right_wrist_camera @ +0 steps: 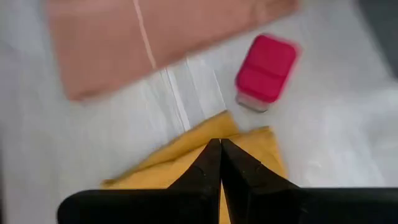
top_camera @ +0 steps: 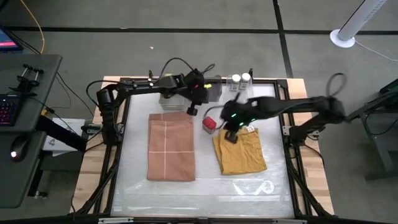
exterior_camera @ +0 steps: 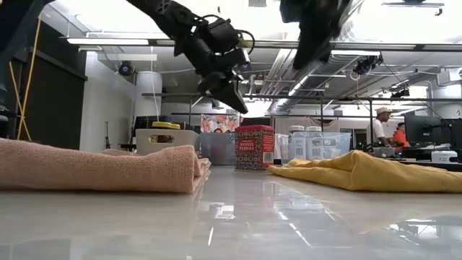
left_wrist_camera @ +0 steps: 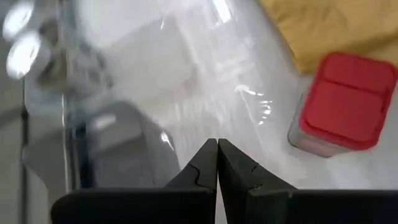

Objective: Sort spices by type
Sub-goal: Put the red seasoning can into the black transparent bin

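One red boxy tin [top_camera: 209, 124] stands upright on the table between the pink cloth [top_camera: 171, 148] and the mustard cloth [top_camera: 241, 152]. Two white-topped shakers [top_camera: 241, 79] stand side by side at the far edge. A yellow lid [exterior_camera: 165, 126] shows above a pale bin [exterior_camera: 167, 141] at the back left. My left gripper [top_camera: 191, 111] hangs shut above the table, just left of and beyond the tin [left_wrist_camera: 345, 102]. My right gripper [top_camera: 230, 138] is shut and hangs high over the mustard cloth's far edge [right_wrist_camera: 199, 162], on the near right of the tin [right_wrist_camera: 266, 68].
The folded pink cloth [exterior_camera: 94, 166] lies left of centre and the crumpled mustard cloth [exterior_camera: 361, 172] right of centre. The pale bin [top_camera: 166, 98] sits under the left arm at the back. Bare white table lies along the near edge. People stand in the room beyond.
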